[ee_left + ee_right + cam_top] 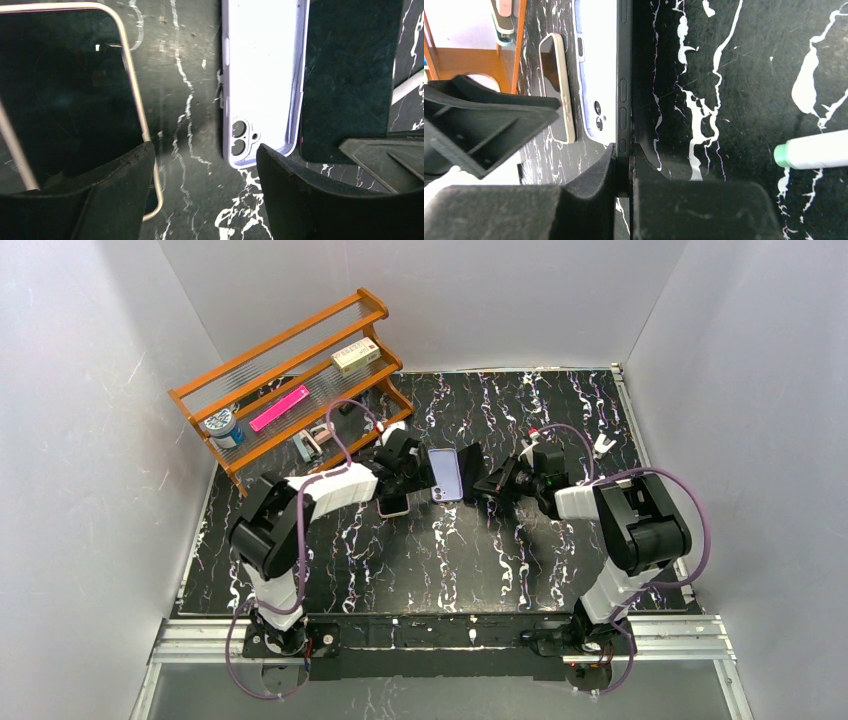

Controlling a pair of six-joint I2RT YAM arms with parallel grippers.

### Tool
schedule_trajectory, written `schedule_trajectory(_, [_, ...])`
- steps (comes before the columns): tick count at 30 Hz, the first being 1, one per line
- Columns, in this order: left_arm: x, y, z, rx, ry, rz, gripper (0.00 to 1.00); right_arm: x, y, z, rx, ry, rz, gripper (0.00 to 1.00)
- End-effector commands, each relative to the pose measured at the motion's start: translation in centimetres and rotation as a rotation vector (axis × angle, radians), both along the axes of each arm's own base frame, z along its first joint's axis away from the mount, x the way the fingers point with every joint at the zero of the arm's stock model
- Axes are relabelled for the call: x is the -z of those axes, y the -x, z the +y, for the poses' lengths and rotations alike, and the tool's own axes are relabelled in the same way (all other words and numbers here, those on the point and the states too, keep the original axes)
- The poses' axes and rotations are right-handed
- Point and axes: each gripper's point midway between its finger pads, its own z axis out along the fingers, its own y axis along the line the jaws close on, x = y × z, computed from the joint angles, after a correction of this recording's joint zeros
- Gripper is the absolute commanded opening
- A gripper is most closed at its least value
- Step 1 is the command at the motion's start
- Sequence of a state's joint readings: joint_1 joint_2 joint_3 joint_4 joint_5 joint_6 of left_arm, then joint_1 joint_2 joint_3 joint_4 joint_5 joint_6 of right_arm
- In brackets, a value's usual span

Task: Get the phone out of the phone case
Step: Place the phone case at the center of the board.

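The lavender phone case lies open side up at mid-table, with no phone in it; its camera holes show in the left wrist view. My right gripper is shut on the edge of the black phone and holds it on edge just right of the case. The right wrist view shows the phone's thin side clamped between the jaws of my right gripper, next to the case. My left gripper is open and holds nothing, just left of the case; in its own view bare table lies between its fingers.
A second phone in a beige case lies left of the lavender case, under my left gripper. An orange wooden rack with small items stands at the back left. A white marker with a green cap lies right of my right gripper.
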State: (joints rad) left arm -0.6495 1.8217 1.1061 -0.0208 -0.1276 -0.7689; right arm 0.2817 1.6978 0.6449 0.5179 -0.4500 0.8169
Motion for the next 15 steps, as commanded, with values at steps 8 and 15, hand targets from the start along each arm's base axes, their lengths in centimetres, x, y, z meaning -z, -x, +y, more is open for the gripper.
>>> schedule_trajectory(8, [-7.8, 1.2, 8.8, -0.114, -0.127, -0.101, 0.79, 0.9, 0.0, 0.3, -0.105, 0.057, -0.033, 0.38])
schedule_trajectory(15, [-8.8, 2.9, 11.7, -0.144, -0.193, -0.093, 0.9, 1.4, -0.5, -0.9, -0.095, 0.17, -0.025, 0.51])
